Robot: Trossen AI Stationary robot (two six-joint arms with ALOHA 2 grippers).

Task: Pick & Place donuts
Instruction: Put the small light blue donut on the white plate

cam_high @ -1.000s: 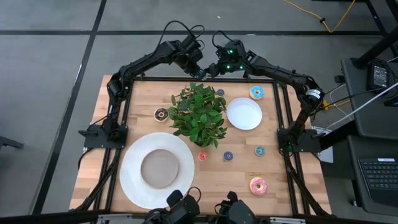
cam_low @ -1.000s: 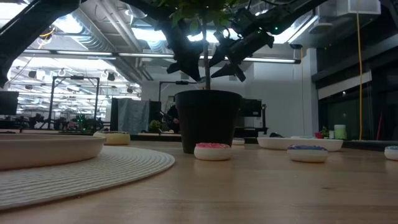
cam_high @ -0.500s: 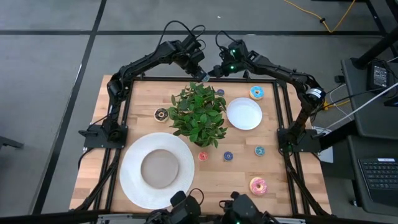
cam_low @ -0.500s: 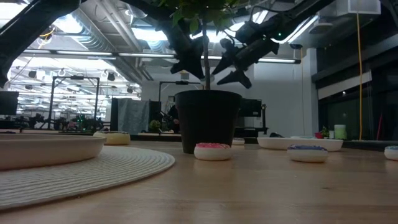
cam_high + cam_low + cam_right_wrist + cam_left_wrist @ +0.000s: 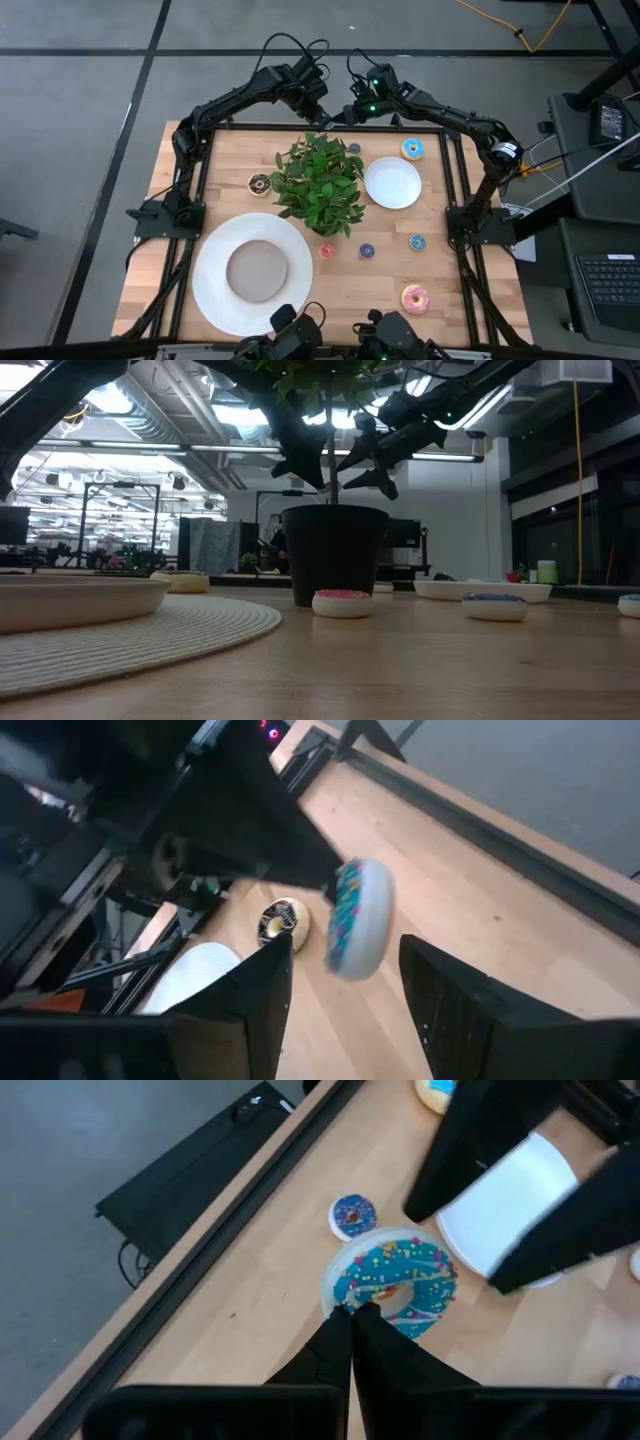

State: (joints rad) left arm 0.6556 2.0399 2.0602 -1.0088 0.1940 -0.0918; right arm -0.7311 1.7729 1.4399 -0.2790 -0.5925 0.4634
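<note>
My left gripper [image 5: 352, 1312] is shut on a light-blue-frosted donut [image 5: 395, 1285] with sprinkles, above the table's far edge behind the potted plant [image 5: 320, 185]. My right gripper [image 5: 345, 990] is open just to its right. Its fingers [image 5: 255, 1010] stand on either side of that donut [image 5: 358, 918] without touching it. On the table lie a pink donut [image 5: 415, 298], a chocolate donut [image 5: 260, 184], a blue-topped donut [image 5: 412, 149] and tiny donuts: red [image 5: 327, 251], blue [image 5: 367, 251], teal [image 5: 417, 242] and blue [image 5: 352, 1215]. My left gripper pinches the light-blue donut by its rim [image 5: 345, 1302], with only the fingertips at the ring's edge. The fingers come slanting from the table's left. The donut is lifted clear of the table and, in the right wrist view, stands on edge in the air.
A small white plate [image 5: 392, 183] lies right of the plant. A large white woven placemat with a dish on it fills the near left. The black frame rail [image 5: 400, 128] runs along the far edge under both grippers. Bare wood shows at the near right.
My right gripper drew back slightly toward the far right, then came a little closer to my left gripper again, staying open. My left gripper has kept the donut in place.
</note>
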